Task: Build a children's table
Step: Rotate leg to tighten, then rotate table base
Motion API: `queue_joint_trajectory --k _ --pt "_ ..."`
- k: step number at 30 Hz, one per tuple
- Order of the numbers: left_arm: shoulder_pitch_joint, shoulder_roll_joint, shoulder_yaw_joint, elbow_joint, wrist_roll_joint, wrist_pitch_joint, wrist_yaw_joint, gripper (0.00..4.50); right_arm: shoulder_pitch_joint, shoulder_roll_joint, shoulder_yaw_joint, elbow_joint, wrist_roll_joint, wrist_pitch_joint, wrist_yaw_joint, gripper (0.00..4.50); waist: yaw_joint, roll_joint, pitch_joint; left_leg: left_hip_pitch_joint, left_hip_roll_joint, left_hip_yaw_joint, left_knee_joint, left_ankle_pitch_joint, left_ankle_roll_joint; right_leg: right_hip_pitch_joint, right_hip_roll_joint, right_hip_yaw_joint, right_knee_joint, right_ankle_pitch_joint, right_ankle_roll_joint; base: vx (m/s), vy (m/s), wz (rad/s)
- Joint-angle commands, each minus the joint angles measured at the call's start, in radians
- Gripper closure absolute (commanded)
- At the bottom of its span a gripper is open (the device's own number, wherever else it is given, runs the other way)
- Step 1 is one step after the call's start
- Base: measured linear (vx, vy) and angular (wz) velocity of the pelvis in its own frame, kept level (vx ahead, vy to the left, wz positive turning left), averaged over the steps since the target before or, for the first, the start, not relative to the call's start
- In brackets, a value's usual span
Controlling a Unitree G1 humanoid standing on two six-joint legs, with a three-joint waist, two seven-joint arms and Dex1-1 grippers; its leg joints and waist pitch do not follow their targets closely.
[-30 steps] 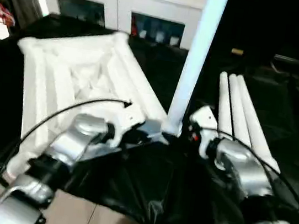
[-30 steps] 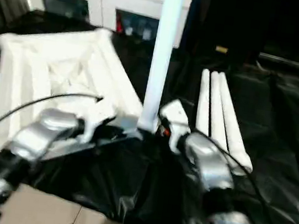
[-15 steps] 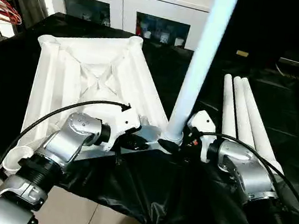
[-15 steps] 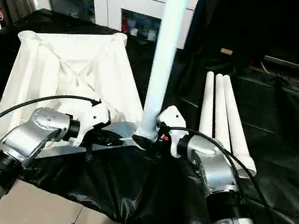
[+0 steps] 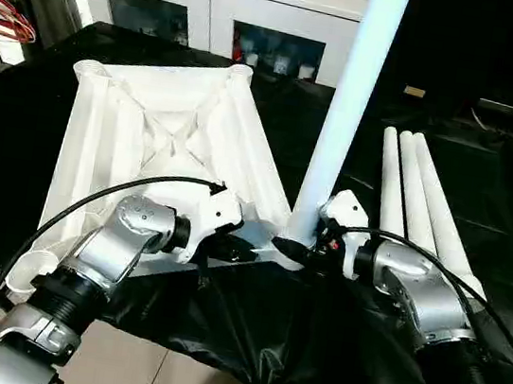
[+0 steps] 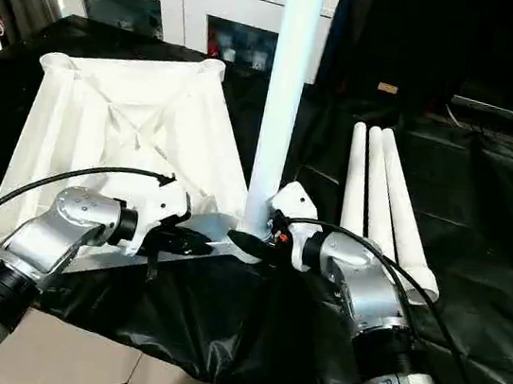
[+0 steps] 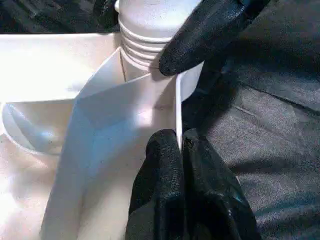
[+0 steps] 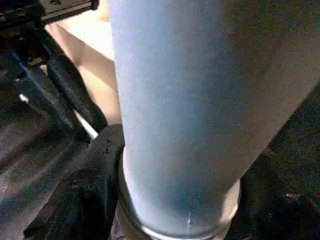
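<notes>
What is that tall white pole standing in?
The upright leg stands in a corner socket of the upturned tabletop. Its threaded end shows above the socket; how deep it sits is hidden inside.

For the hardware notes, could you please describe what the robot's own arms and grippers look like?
Both forearms are silver metal with rounded joints and ribbed black cuffs near the bottom of the picture. White housings lead to the left gripper and right gripper, each with two black fingers. A thin black cable loops over each arm; a small red mark sits beside the right housing.
</notes>
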Motion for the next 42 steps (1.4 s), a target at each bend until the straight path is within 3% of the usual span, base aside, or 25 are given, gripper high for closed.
queue_joint_trajectory --k 1,2,4,5,6,9,13,15,17,19,22,25,27,28,29,33,38,41,42 --pt "-0.018 -0.027 0.006 -0.044 -0.016 -0.008 0.015 4.50 0.009 0.020 0.022 -0.014 -0.003 0.016 -0.014 1.80 -0.005 -0.008 -0.078 0.022 0.062 -0.026 -0.069 -0.181 0.038 0.047 -0.096 0.056 -0.079 -0.272 -0.188 0.000 0.000 0.00" --pt "-0.050 -0.077 0.031 0.005 0.009 0.027 0.135 4.50 0.004 0.066 0.004 0.030 -0.025 0.016 -0.125 1.80 -0.010 -0.010 -0.076 0.023 0.062 -0.024 -0.069 -0.183 0.033 0.045 -0.096 0.057 -0.079 -0.276 -0.189 0.000 0.000 0.00" --pt "-0.060 -0.094 0.039 0.019 0.016 0.042 0.175 4.50 0.001 0.080 -0.002 0.044 -0.031 0.018 -0.158 1.80 -0.009 -0.011 -0.076 0.026 0.059 -0.025 -0.068 -0.195 0.024 0.046 -0.098 0.056 -0.086 -0.318 -0.178 0.000 0.000 0.00" --pt "-0.091 -0.152 0.075 0.059 0.024 0.089 0.298 4.50 -0.011 0.135 -0.024 0.090 -0.037 0.025 -0.260 1.81 -0.011 -0.011 -0.074 0.027 0.058 -0.024 -0.068 -0.199 0.020 0.042 -0.097 0.057 -0.089 -0.337 -0.173 0.000 0.000 0.00" --pt "-0.091 -0.152 0.075 0.059 0.024 0.089 0.298 4.50 -0.011 0.135 -0.024 0.090 -0.037 0.025 -0.260 1.81 -0.012 -0.010 -0.073 0.029 0.057 -0.024 -0.068 -0.205 0.016 0.041 -0.097 0.056 -0.092 -0.351 -0.173 0.000 0.000 0.00" --pt "-0.136 -0.246 0.122 0.108 0.028 0.147 0.476 4.50 -0.047 0.229 -0.059 0.173 -0.044 0.022 -0.429 1.81 -0.010 -0.012 -0.076 0.030 0.056 -0.025 -0.067 -0.205 0.014 0.042 -0.099 0.055 -0.095 -0.367 -0.162 0.000 0.000 0.00" --pt "-0.161 -0.322 0.139 0.128 0.038 0.177 0.586 4.50 -0.108 0.310 -0.094 0.269 -0.056 -0.018 -0.587 1.81 -0.016 -0.012 -0.079 0.024 0.056 -0.024 -0.067 -0.186 0.024 0.045 -0.098 0.055 -0.089 -0.313 -0.169 0.000 0.000 0.00" --pt "-0.167 -0.334 0.130 0.137 0.055 0.172 0.605 4.50 -0.132 0.327 -0.117 0.297 -0.039 -0.022 -0.589 1.11 -0.015 -0.011 -0.081 0.023 0.053 -0.024 -0.066 -0.180 0.030 0.047 -0.097 0.054 -0.089 -0.296 -0.167 0.000 0.000 0.00" --pt "-0.165 -0.336 0.125 0.135 0.053 0.159 0.592 4.50 -0.140 0.327 -0.125 0.298 -0.031 -0.017 -0.577 1.11 -0.015 -0.010 -0.081 0.021 0.055 -0.023 -0.065 -0.166 0.044 0.048 -0.095 0.054 -0.085 -0.254 -0.173 0.000 0.000 0.00" --pt "-0.159 -0.333 0.112 0.129 0.053 0.138 0.566 4.50 -0.145 0.321 -0.126 0.298 -0.037 -0.023 -0.576 0.84 -0.020 -0.006 -0.086 0.011 0.054 -0.028 -0.066 -0.128 0.057 0.058 -0.096 0.051 -0.074 -0.191 -0.179 0.000 0.000 0.00" --pt "-0.156 -0.331 0.094 0.129 0.053 0.097 0.547 4.50 -0.156 0.312 -0.132 0.319 -0.059 -0.061 -0.611 0.71 -0.026 -0.005 -0.088 0.016 0.054 -0.023 -0.061 -0.112 0.079 0.053 -0.096 0.052 -0.073 -0.139 -0.209 0.000 0.000 0.00" --pt "-0.149 -0.331 0.079 0.136 0.061 0.029 0.540 4.50 -0.164 0.295 -0.150 0.320 -0.061 -0.085 -0.625 0.71 -0.025 -0.004 -0.085 0.016 0.054 -0.023 -0.062 -0.130 0.080 0.054 -0.095 0.052 -0.077 -0.152 -0.215 0.000 0.000 0.00" --pt "-0.144 -0.335 0.097 0.137 0.056 0.009 0.562 4.50 -0.151 0.282 -0.168 0.283 -0.051 -0.080 -0.622 0.71 -0.025 0.003 -0.083 0.020 0.056 -0.024 -0.065 -0.159 0.067 0.051 -0.094 0.052 -0.080 -0.187 -0.210 0.000 0.000 0.00" --pt "-0.140 -0.336 0.108 0.131 0.047 0.007 0.558 4.22 -0.141 0.273 -0.175 0.257 -0.046 -0.074 -0.617 0.65 -0.026 0.000 -0.082 0.020 0.057 -0.024 -0.066 -0.167 0.065 0.052 -0.093 0.052 -0.081 -0.193 -0.207 0.000 0.000 0.00" --pt "-0.127 -0.330 0.122 0.102 0.037 0.009 0.551 4.22 -0.122 0.258 -0.182 0.213 -0.041 -0.065 -0.612 0.65 -0.023 0.006 -0.082 0.023 0.058 -0.024 -0.065 -0.173 0.061 0.050 -0.094 0.054 -0.082 -0.193 -0.206 0.000 0.000 0.00" --pt "-0.084 -0.288 0.116 0.010 0.035 0.025 0.521 3.86 -0.095 0.234 -0.201 0.151 -0.028 -0.050 -0.614 0.65 -0.017 0.008 -0.085 0.019 0.062 -0.027 -0.067 -0.154 0.062 0.054 -0.094 0.053 -0.071 -0.138 -0.218 0.000 0.000 0.00" --pt "-0.015 -0.194 0.123 -0.120 0.070 0.075 0.526 3.75 -0.067 0.209 -0.222 0.066 -0.003 0.002 -0.608 0.65 -0.023 0.010 -0.081 0.018 0.060 -0.026 -0.070 -0.190 0.047 0.054 -0.093 0.053 -0.076 -0.202 -0.201 0.000 0.000 0.00" --pt "0.042 -0.100 0.180 -0.252 0.110 0.177 0.556 3.75 -0.032 0.185 -0.204 -0.012 -0.005 0.060 -0.577 0.65 -0.026 0.013 -0.078 0.018 0.061 -0.030 -0.075 -0.202 0.031 0.054 -0.090 0.052 -0.074 -0.224 -0.185 0.000 0.000 0.00" --pt "0.054 -0.076 0.195 -0.278 0.128 0.195 0.566 3.75 -0.020 0.178 -0.194 -0.037 -0.002 0.072 -0.557 0.65 -0.029 0.015 -0.077 0.021 0.059 -0.028 -0.074 -0.216 0.027 0.047 -0.087 0.052 -0.078 -0.245 -0.179 0.000 0.000 0.00"
